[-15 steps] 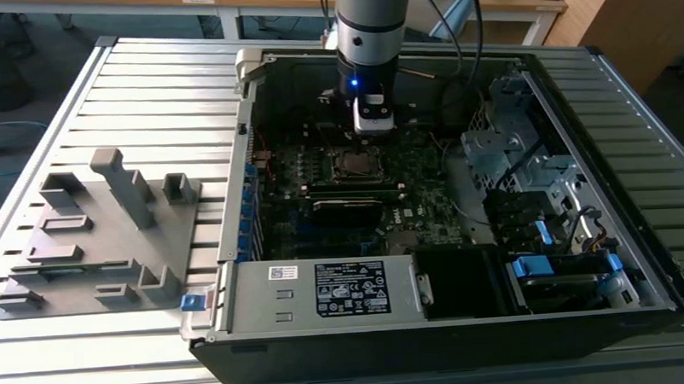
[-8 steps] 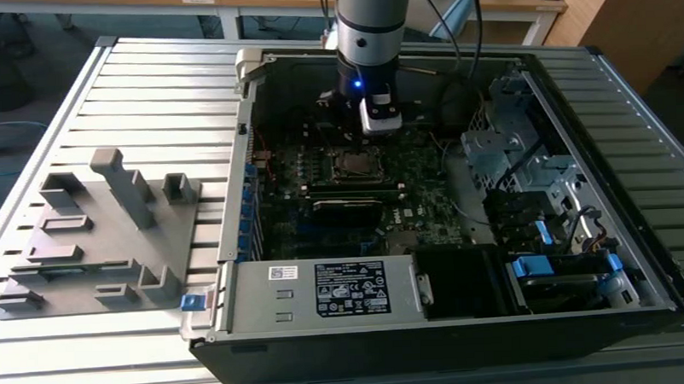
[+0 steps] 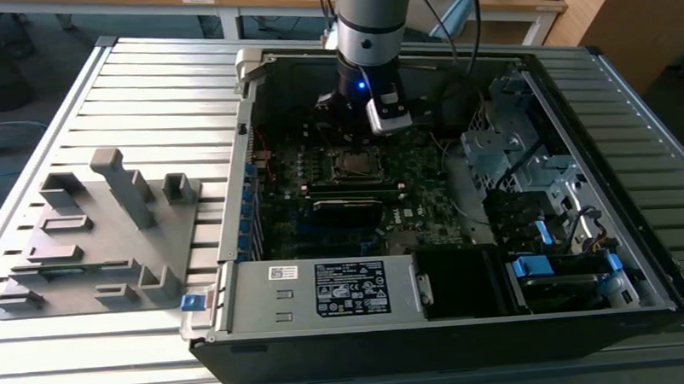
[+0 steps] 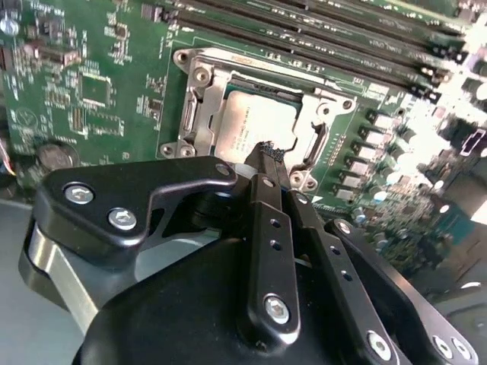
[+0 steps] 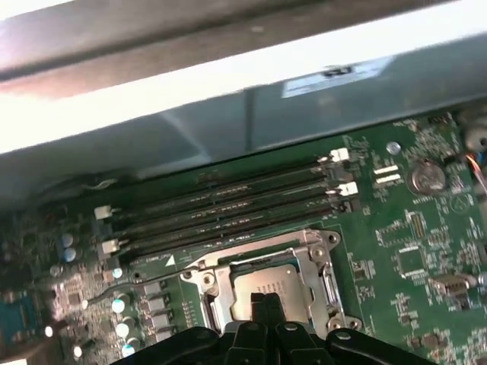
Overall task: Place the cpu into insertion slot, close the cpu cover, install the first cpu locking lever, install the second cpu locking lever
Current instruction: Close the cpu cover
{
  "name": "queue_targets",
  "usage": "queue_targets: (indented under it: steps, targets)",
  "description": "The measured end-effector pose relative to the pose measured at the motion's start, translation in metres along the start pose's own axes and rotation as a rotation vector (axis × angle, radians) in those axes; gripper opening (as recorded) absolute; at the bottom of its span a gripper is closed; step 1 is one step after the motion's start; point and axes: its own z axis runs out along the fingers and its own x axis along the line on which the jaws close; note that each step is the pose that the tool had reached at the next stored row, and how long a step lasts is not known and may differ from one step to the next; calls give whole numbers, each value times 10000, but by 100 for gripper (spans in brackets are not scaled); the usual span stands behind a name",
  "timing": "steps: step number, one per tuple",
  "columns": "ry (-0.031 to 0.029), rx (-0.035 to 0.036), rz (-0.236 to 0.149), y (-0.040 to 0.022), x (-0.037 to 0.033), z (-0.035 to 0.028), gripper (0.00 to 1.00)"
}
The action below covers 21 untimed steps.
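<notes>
Two black fingers (image 4: 266, 220) of the tool (image 4: 268, 150) are drawn narrow, their tips meeting with nothing seen between them. The tips hang right over one edge of the cpu (image 4: 245, 125); whether they touch it cannot be told. The cpu lies flat inside the insertion slot (image 3: 358, 164), dull silver top facing up. The cpu cover (image 4: 199, 106) lies down on the slot, its cut-out framing the chip. Beside the slot, long black memory slots (image 5: 221, 201) run in parallel rows across the green circuit board (image 4: 99, 91). A round coin battery (image 5: 426, 176) sits on the board farther from the slot. The open computer case (image 3: 611, 72) encloses the slot and rests on a slatted metal worktop (image 3: 145, 88). Well apart from the slot, to the exterior view's left of the case, a grey fixture (image 3: 104, 217) with upright blocks lies on the worktop.
</notes>
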Motion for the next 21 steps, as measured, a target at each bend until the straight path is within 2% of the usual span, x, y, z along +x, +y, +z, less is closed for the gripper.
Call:
queue_targets:
  steps: [12, 18, 21]
  targets:
    - [99, -16, -2105, 0, 0, 10, 11]
    - [100, -9, -2150, 0, -1, 11, 11]
    - [100, -10, -2149, 6, -24, 13, 11]
